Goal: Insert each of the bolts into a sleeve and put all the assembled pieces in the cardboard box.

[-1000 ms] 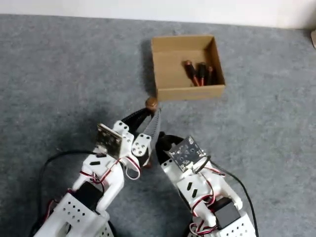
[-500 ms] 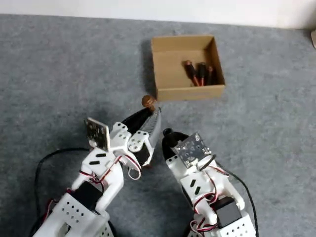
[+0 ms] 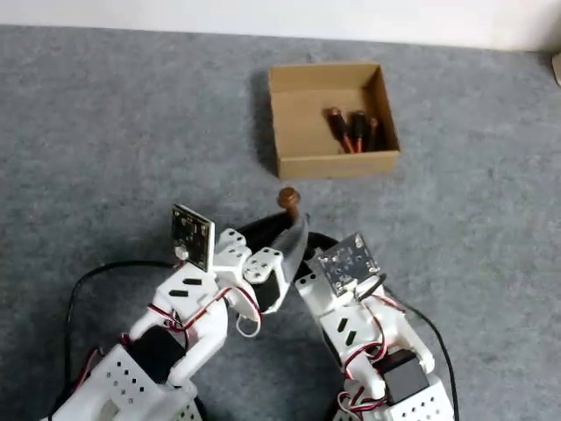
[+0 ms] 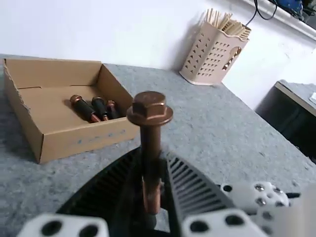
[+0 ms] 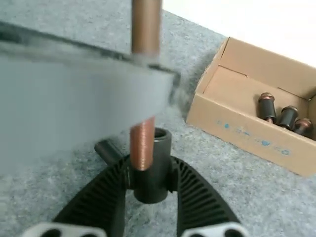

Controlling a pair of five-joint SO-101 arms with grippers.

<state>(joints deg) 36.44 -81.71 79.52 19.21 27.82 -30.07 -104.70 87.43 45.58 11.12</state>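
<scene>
My left gripper (image 4: pixel 152 165) pinches the bolt (image 4: pixel 149 123) upright near the cardboard box (image 3: pixel 337 164); my right gripper (image 5: pixel 150 170) clamps the sleeve (image 5: pixel 160 140). I should centre the bolt's tip over the bore before lowering.

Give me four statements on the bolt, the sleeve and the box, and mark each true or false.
1. The left gripper holds the bolt upright, head up. True.
2. The right gripper is empty. False: it is shut on the sleeve.
3. The cardboard box is empty. False: three assembled pieces lie in it.
4. The cardboard box is open at the top. True.
</scene>
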